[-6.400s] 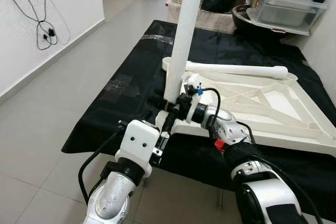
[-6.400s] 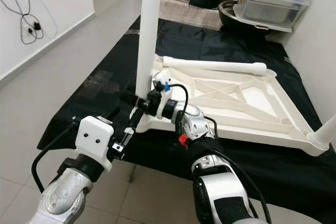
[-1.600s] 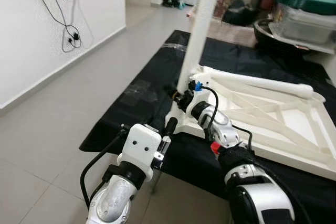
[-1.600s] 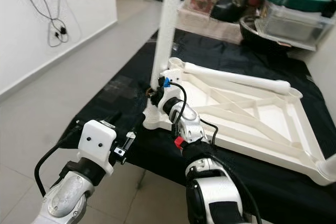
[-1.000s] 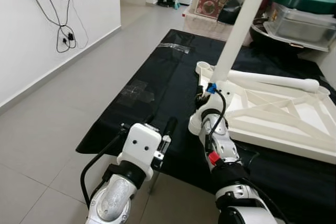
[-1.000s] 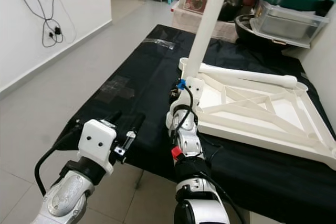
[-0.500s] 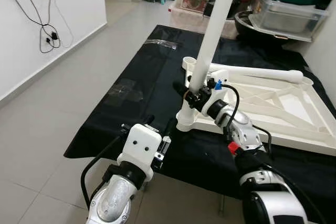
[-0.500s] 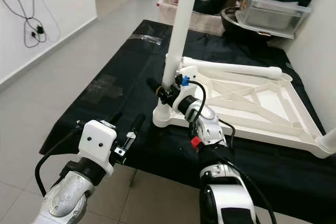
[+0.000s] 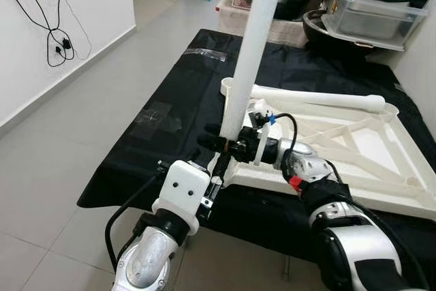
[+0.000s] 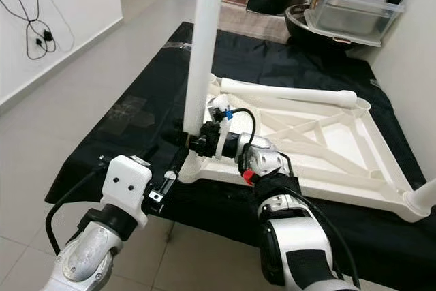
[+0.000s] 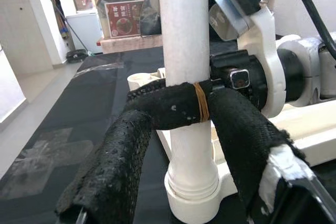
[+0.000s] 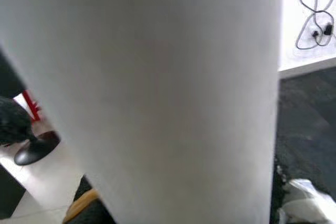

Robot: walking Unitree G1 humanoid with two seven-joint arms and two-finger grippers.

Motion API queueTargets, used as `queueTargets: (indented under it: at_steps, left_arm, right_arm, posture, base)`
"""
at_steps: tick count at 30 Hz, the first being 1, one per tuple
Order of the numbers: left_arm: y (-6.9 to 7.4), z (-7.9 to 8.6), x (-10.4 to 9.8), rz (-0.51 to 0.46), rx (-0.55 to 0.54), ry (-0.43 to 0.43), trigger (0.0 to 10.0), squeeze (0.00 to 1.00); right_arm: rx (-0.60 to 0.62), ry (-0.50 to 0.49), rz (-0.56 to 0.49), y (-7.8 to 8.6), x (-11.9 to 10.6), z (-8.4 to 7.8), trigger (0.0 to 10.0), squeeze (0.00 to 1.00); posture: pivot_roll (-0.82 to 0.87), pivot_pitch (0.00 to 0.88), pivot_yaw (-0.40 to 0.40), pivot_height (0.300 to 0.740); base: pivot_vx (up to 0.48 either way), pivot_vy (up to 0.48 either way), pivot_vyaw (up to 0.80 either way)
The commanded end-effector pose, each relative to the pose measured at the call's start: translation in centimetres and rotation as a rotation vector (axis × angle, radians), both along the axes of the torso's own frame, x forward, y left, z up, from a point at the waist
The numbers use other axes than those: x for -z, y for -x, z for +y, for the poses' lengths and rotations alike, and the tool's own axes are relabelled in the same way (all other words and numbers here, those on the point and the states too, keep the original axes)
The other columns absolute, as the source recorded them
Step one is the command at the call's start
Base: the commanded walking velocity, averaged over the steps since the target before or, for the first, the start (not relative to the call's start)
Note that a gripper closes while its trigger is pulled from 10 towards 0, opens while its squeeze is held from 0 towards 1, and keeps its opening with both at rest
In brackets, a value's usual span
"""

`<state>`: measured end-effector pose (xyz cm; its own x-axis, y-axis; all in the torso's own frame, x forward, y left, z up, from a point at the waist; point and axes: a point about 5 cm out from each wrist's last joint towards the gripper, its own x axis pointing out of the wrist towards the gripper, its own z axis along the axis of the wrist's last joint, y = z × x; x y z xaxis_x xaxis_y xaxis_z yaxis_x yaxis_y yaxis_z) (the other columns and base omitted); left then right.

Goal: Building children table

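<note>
Since half a second ago the tall white plastic leg (image 9: 253, 46) has straightened nearly upright in the upturned white tabletop frame's (image 9: 354, 151) corner socket. Left hand (image 9: 216, 170), fingers spread, sits just before it; right hand (image 9: 219, 142) clamps it.

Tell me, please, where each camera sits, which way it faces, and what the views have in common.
Left eye view: head, looking down at the table top; both arms show.
Right eye view: the same scene, slightly shifted.
Left wrist view: along the left gripper toward the table leg and right gripper.
Right wrist view: pressed close against the leg.
Shared: the upright leg, gripped by the right gripper.
</note>
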<state>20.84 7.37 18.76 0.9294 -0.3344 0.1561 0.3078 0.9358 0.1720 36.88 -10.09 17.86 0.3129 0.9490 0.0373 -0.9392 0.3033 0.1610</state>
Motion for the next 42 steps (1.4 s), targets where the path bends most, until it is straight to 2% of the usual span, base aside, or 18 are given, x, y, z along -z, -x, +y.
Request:
queueTargets:
  at_steps: [1,8,10,15,16,18,19,21,22,28,29,30,33,34,38,39,40,42]
  left_arm:
    - [0.0,0.0,0.1,-0.002,-0.005,-0.015,10.0,0.00]
    - [0.0,-0.1,0.3,0.003,-0.001,-0.014,10.0,0.00]
    - [0.0,-0.1,0.2,0.004,0.002,-0.013,10.0,0.00]
    - [0.0,-0.2,0.3,0.006,0.004,-0.011,10.0,0.00]
    - [0.0,-0.3,0.3,0.007,0.009,-0.010,10.0,0.00]
    - [0.0,-0.3,0.3,0.007,0.009,-0.010,10.0,0.00]
    - [0.0,-0.3,0.3,0.007,0.011,-0.010,10.0,0.00]
    - [0.0,-0.3,0.3,0.007,0.011,-0.010,10.0,0.00]
    - [0.0,-0.4,0.3,0.008,0.012,-0.009,10.0,0.00]
    - [0.0,-0.4,0.3,0.007,0.014,-0.008,10.0,0.00]
    - [-0.1,-0.4,0.3,0.007,0.013,-0.007,10.0,0.00]
    - [-0.1,-0.4,0.3,0.006,0.012,-0.008,10.0,0.00]
    - [-0.1,-0.4,0.3,0.006,0.011,-0.007,10.0,0.00]
    - [-0.1,-0.4,0.3,0.006,0.010,-0.008,10.0,0.00]
    - [-0.1,-0.3,0.3,0.006,0.010,-0.008,10.0,0.00]
    - [-0.1,-0.3,0.3,0.006,0.009,-0.008,10.0,0.00]
    - [-0.1,-0.3,0.3,0.006,0.009,-0.008,10.0,0.00]
    - [-0.2,-0.3,0.3,0.006,0.009,-0.008,10.0,0.00]
  right_arm:
    - [-0.054,-0.010,0.037,0.2,0.3,0.7,0.0,0.00]
    - [0.039,-0.013,-0.011,-0.1,0.1,0.0,0.0,0.00]
    - [0.294,0.021,-0.027,-1.1,0.5,-0.4,0.0,0.00]
    - [0.446,0.048,-0.020,-1.6,0.9,-0.8,0.0,0.00]
    - [0.780,0.126,0.002,-2.3,1.9,-2.4,0.0,0.00]
    - [0.780,0.126,0.002,-2.3,1.9,-2.4,0.0,0.00]
    - [1.078,0.180,0.031,-2.4,2.8,-4.4,0.0,0.00]
    - [1.078,0.180,0.031,-2.4,2.8,-4.4,0.0,0.00]
    - [1.354,0.185,0.082,-1.7,3.5,-6.0,0.0,0.00]
    - [1.580,0.161,0.182,-0.1,4.1,-5.4,0.0,0.00]
    - [1.570,0.155,0.180,0.0,4.0,-4.7,4.1,0.00]
    - [1.528,0.112,0.178,-0.2,3.7,-3.8,10.0,0.00]
    - [1.496,0.089,0.165,-0.4,3.4,-3.3,10.0,0.00]
    - [1.449,0.026,0.147,-0.7,2.8,-2.6,10.0,1.00]
    - [1.402,-0.053,0.086,-1.1,1.4,-2.0,10.0,1.00]
    - [1.364,-0.097,0.053,-1.6,0.5,-2.1,10.0,0.22]
    - [1.364,-0.097,0.053,-1.6,0.5,-2.1,10.0,0.22]
    - [1.327,-0.132,0.036,-1.9,-0.2,-2.2,10.0,0.00]
  posture:
    - [0.17,0.042,-0.132,0.740]
    - [0.17,0.043,-0.130,0.740]
    - [0.15,0.051,-0.126,0.740]
    - [0.15,0.053,-0.126,0.740]
    - [0.15,0.054,-0.126,0.740]
    - [0.15,0.054,-0.126,0.740]
    - [0.15,0.057,-0.127,0.740]
    - [0.15,0.057,-0.127,0.740]
    - [0.15,0.059,-0.125,0.740]
    - [0.15,0.062,-0.128,0.740]
    - [0.15,0.062,-0.128,0.740]
    - [0.15,0.062,-0.128,0.740]
    - [0.15,0.062,-0.128,0.740]
    - [0.15,0.062,-0.130,0.740]
    - [0.14,0.062,-0.126,0.740]
    - [0.14,0.064,-0.125,0.740]
    - [0.14,0.064,-0.125,0.740]
    - [0.14,0.065,-0.124,0.740]
  base:
    - [0.000,0.000,0.00]
    - [0.000,0.000,0.00]
    - [0.000,0.000,0.00]
    - [0.000,0.000,0.00]
    - [0.000,0.000,0.00]
    - [0.000,0.000,0.00]
    - [0.000,0.000,0.00]
    - [0.000,0.000,0.00]
    - [0.000,0.000,0.00]
    - [0.000,0.000,0.00]
    - [0.000,0.000,0.00]
    - [0.000,0.000,0.00]
    - [0.000,0.000,0.00]
    - [0.000,0.000,0.00]
    - [0.000,0.000,0.00]
    - [0.000,0.000,0.00]
    - [0.000,0.000,0.00]
    - [0.000,0.000,0.00]
